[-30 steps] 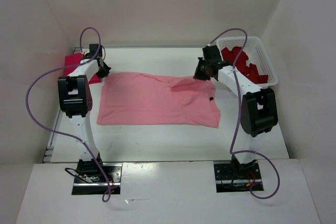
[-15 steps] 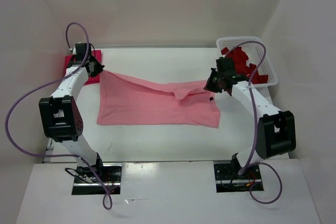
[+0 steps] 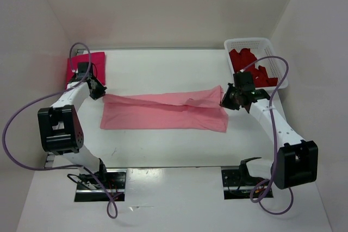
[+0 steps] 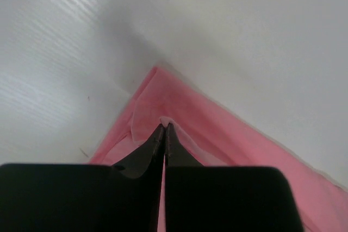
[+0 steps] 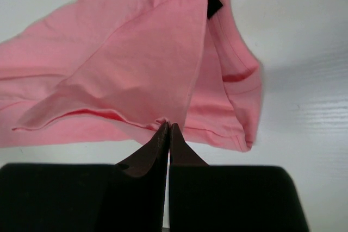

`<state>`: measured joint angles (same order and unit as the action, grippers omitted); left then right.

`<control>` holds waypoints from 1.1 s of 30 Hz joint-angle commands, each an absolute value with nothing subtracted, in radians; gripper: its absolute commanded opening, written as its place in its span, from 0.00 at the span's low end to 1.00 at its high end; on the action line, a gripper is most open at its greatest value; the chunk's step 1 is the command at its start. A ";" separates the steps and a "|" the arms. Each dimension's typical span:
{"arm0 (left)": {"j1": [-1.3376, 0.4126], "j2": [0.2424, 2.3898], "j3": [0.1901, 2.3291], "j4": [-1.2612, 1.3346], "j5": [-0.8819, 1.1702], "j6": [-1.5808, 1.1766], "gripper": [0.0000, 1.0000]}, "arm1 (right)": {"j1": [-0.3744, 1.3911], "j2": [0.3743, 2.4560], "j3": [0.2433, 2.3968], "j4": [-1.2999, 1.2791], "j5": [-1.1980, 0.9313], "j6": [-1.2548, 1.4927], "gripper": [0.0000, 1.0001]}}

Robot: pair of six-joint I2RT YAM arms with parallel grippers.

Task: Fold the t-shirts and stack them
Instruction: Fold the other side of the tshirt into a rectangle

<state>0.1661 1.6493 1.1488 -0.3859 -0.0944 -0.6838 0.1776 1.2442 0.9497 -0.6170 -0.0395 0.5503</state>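
At opposite ends of the light pink t-shirt (image 3: 163, 113), left jaws and right jaws clench its cloth.

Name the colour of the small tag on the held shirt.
The tag is black; right wrist view shows it best.

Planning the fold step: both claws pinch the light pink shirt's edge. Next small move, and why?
Probably draw the left claw and right claw together to the light pink shirt's near hem. The pinched edge sits only partway over the lower layer, so the fold isn't closed yet.
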 commanded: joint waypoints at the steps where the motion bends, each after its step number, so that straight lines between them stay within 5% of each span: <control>1: 0.181 1.579 1.108 -0.417 -0.097 -0.672 0.03 | 0.175 1.221 0.959 -0.699 -0.020 0.555 0.00; 8: 0.268 1.525 1.051 -0.460 -0.022 -0.696 0.40 | 0.198 1.240 0.968 -0.768 -0.029 0.558 0.20; 16: 0.301 1.390 1.023 -0.459 0.032 -0.750 0.41 | 0.218 1.201 0.989 -0.790 -0.009 0.568 0.20; 18: 0.240 1.378 1.003 -0.401 0.032 -0.750 0.41 | 0.233 1.238 0.989 -0.737 -0.035 0.568 0.13; 20: 0.189 1.387 1.003 -0.377 0.041 -0.750 0.41 | 0.277 1.310 1.000 -0.677 -0.058 0.583 0.00; 26: 0.074 1.557 1.011 -0.335 0.109 -0.772 0.41 | 0.373 1.572 1.140 -0.483 -0.032 0.604 0.00; 30: 0.065 1.591 0.965 -0.308 0.127 -0.772 0.39 | 0.385 1.702 1.232 -0.442 0.021 0.584 0.37; 33: 0.064 1.577 0.956 -0.308 0.140 -0.772 0.39 | 0.397 1.775 1.285 -0.431 0.021 0.565 0.49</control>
<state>0.0647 1.6005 0.9588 -0.3431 0.1051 -0.7639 0.3859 1.7367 1.2083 -0.4995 -0.0139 0.5835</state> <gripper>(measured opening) 0.389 0.474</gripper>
